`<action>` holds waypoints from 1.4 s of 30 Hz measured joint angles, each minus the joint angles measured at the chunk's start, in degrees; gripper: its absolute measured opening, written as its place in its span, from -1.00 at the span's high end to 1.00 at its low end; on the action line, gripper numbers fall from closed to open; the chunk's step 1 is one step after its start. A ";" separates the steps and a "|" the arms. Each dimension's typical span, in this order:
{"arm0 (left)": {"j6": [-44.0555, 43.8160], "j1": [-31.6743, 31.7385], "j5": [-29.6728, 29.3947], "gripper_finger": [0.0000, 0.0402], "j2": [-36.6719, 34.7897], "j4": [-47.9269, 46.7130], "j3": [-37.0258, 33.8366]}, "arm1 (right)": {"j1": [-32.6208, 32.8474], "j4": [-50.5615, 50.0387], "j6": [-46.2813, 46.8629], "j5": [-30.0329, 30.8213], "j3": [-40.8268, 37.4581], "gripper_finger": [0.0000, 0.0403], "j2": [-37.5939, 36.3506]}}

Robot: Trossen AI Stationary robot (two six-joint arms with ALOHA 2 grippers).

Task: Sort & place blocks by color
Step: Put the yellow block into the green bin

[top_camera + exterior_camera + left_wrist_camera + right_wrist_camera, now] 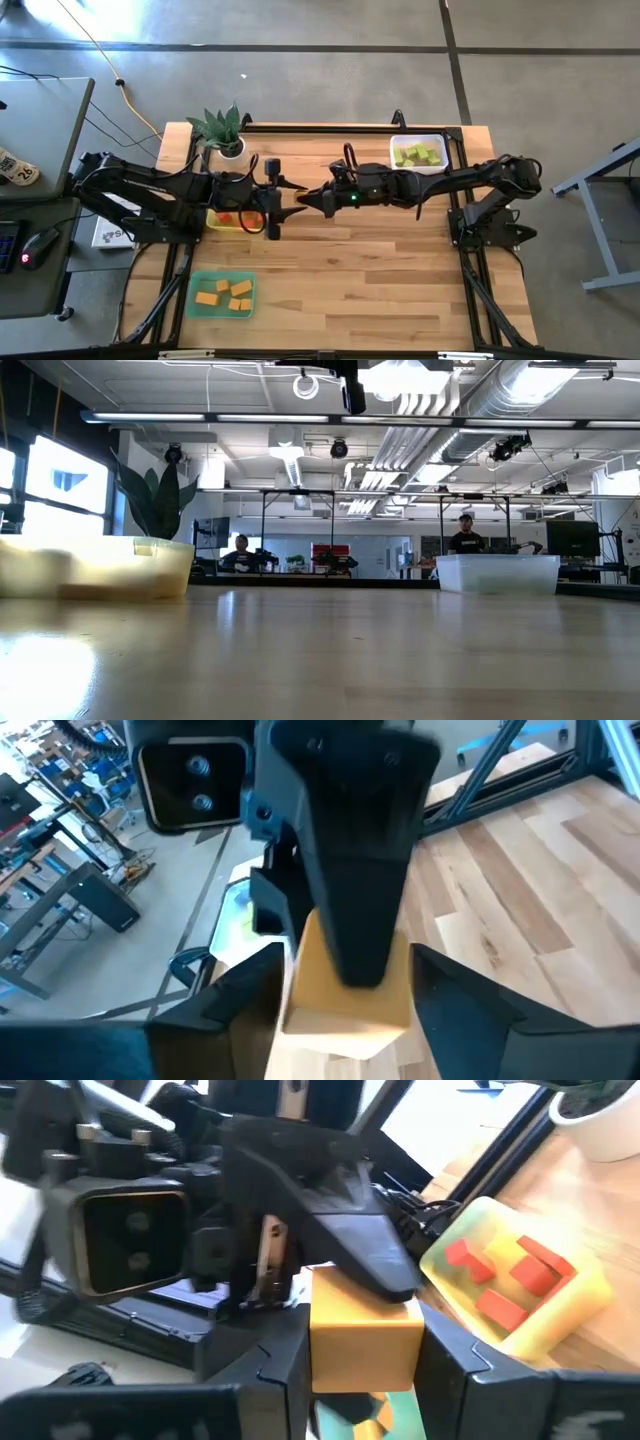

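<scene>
Both arms are meeting nose to nose above the middle of the table, and this is looking like a hand-over in mid-air. The right gripper (pixel 365 1345) is carrying an orange block (pixel 362 1338) clamped between its two fingers, while the left gripper (pixel 345 985) is closing in from the opposite side, one of its dark fingers lying across the top of that same block (pixel 345 1000). From overhead the two grippers, left (pixel 290 207) and right (pixel 312 200), are sitting tip to tip. Whether the left fingers are actually pinching yet or only resting against the block, I cannot tell; they are standing either side of it in the left wrist view. The other blocks are sitting sorted: red blocks (pixel 510 1280) in the yellow tray (pixel 590 1285) under the left arm, orange blocks (pixel 226 293) in the green tray (pixel 195 300) near the front left, light green blocks (pixel 418 155) in the clear tray (pixel 440 140) at the back right, with a potted plant (pixel 225 130) at the back left. So the step in hand seems to be passing this orange piece across, since its tray lies on the left arm's side. The next move calls for the left gripper getting a firm hold before the right one lets go, otherwise the block could be dropping to the table (pixel 380 270).
</scene>
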 joint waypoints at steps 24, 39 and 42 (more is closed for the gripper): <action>1.24 -0.20 -3.10 0.45 0.22 -1.16 0.08 | 0.00 -0.16 -0.68 -1.10 0.00 0.11 0.00; -19.50 -10.88 -5.06 0.45 -3.73 -25.64 0.02 | -3.04 -4.57 -4.15 -8.89 -0.04 0.00 -0.02; -27.26 -15.08 -4.88 0.45 -4.11 -31.34 0.06 | -3.37 -4.77 -6.08 -8.84 -0.04 0.00 -0.04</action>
